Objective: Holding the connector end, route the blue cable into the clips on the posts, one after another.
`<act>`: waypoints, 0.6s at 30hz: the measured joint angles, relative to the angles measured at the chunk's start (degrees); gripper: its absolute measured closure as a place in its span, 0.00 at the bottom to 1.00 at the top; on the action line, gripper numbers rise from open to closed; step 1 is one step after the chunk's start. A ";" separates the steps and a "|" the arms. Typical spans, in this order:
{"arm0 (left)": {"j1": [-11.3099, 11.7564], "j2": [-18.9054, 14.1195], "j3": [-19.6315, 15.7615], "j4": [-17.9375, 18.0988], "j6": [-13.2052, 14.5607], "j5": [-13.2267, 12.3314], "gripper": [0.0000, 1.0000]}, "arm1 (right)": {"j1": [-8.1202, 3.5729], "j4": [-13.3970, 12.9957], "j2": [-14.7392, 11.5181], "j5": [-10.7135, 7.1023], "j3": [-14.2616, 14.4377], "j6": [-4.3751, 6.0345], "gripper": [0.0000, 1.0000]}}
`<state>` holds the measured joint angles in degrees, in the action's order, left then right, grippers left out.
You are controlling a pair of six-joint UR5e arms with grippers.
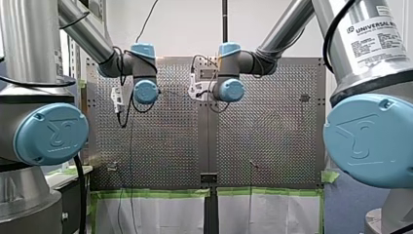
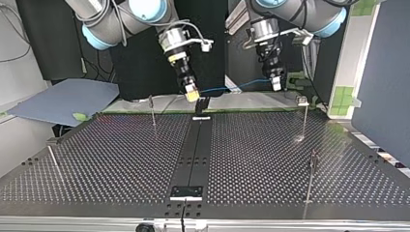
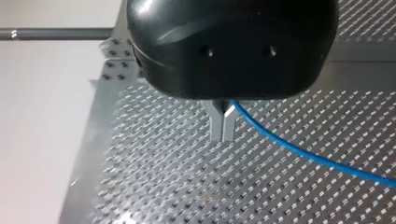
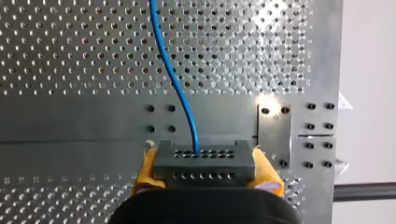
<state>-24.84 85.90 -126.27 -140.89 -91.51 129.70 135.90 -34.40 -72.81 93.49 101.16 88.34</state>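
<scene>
My right gripper clamps the grey connector between its yellow pads, with the block's long axis lying across the fingers. The blue cable leaves the connector's holed face, pointing ahead over the perforated table. In the top view it spans, nearly level, above the table's far edge to my left gripper, whose metal fingers are closed on it.

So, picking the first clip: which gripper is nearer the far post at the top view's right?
Left. My left gripper hangs close beside that post, on its side toward the table's middle. My right gripper is farther off, by the centre strip's far end.
</scene>
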 joint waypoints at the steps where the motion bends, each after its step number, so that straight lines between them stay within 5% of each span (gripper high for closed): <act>1: 0.20 -0.13 0.36 -0.48 -0.27 0.06 1.00 | 0.12 0.73 0.06 -0.06 -0.68 0.01 1.00; 18: 3.93 -2.64 5.07 -7.97 -2.67 -0.44 1.00 | 2.26 7.23 4.49 -0.86 -9.65 0.07 1.00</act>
<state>-20.91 83.26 -121.20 -148.86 -94.18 129.27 138.16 -27.16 -68.32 92.63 91.52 88.41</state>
